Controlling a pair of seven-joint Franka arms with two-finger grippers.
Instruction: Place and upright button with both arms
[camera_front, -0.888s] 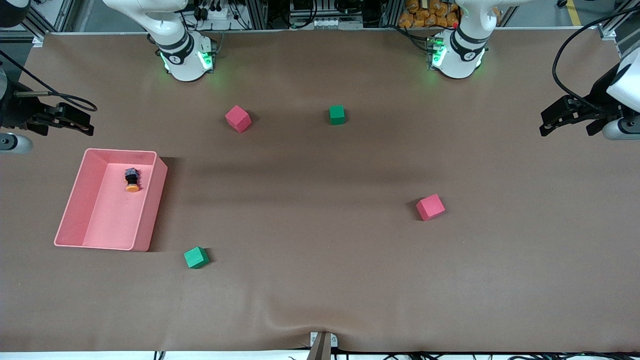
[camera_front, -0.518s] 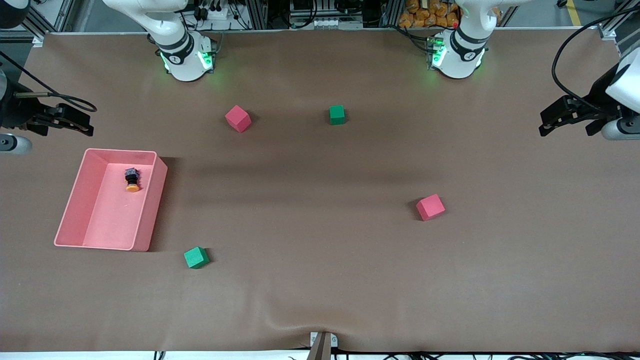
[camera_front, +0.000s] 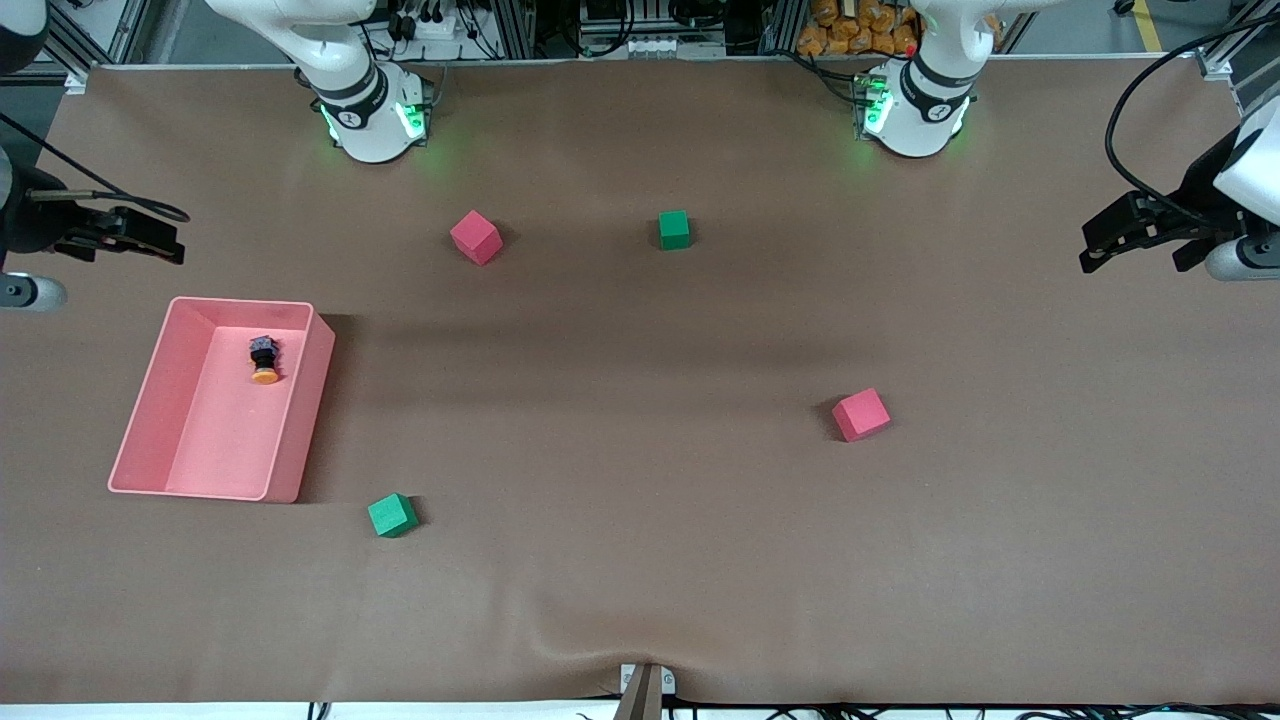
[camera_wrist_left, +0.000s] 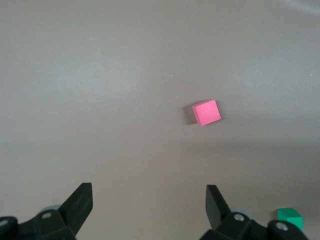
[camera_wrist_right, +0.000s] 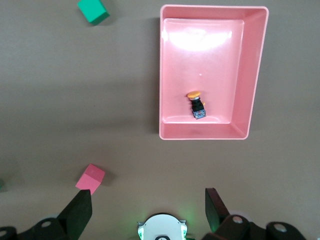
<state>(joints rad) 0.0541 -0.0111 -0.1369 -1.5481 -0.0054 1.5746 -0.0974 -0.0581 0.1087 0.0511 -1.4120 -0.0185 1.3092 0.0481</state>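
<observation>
Brown tabletop (camera_front: 640, 580), front view, taken from the lower edge of the frame upward. Lower left: a green cube (camera_front: 391, 515) sits just beside the near corner of the pink bin (camera_front: 300, 420). The bin occupies the left of the frame; inside it, in its upper part close to the wall toward the robots' bases, the button (camera_front: 264, 360) lies on its side, orange cap pointing toward the lower edge, dark body toward the top. In the right wrist view the button (camera_wrist_right: 196, 104) rests on the bin floor near one short wall, not touching it. Right of centre: a pink cube (camera_front: 860, 414) stands alone, well apart from everything else. Upper centre: a second pink cube (camera_front: 475, 237) and a second green cube (camera_front: 674, 229) lie side by side with a clear gap between them, both closer to the bases. Left edge, above the bin: the right gripper (camera_front: 160, 245) hangs in the air over bare tabletop at the right arm's end, fingers released and spread wide, holding nothing. Right edge: the left gripper (camera_front: 1110, 240) hangs over bare tabletop at the left arm's end, fingers likewise released and empty; the left wrist view shows them (camera_wrist_left: 82, 202) wide apart with the lone pink cube beyond the right-hand fingertip.
</observation>
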